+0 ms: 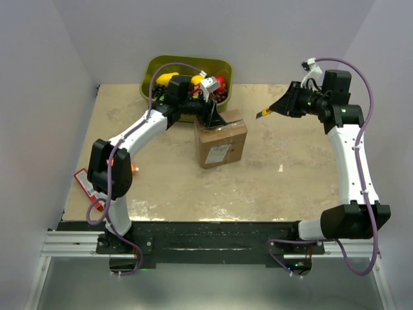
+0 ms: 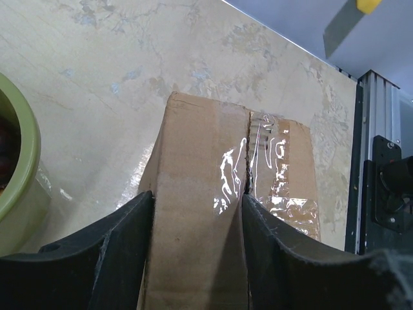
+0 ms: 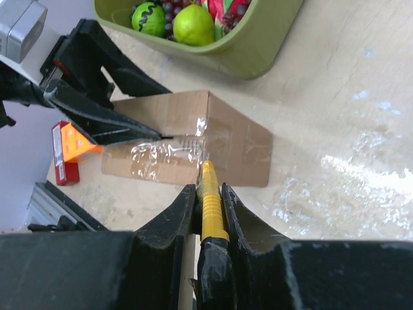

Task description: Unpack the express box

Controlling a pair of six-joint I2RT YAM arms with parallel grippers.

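Note:
The express box is a small brown carton with clear tape on top and a white label on its near side, standing mid-table. My left gripper rests on its far top edge. In the left wrist view the left gripper clamps one top flap of the box, with one finger at the split taped seam and the other outside the box's side. My right gripper is shut on a yellow-handled knife and hovers right of the box, blade pointing at it.
An olive-green bin of fruit stands just behind the box and also shows in the right wrist view. A flat orange-red package lies at the table's left edge. Grey walls close in the left, back and right sides.

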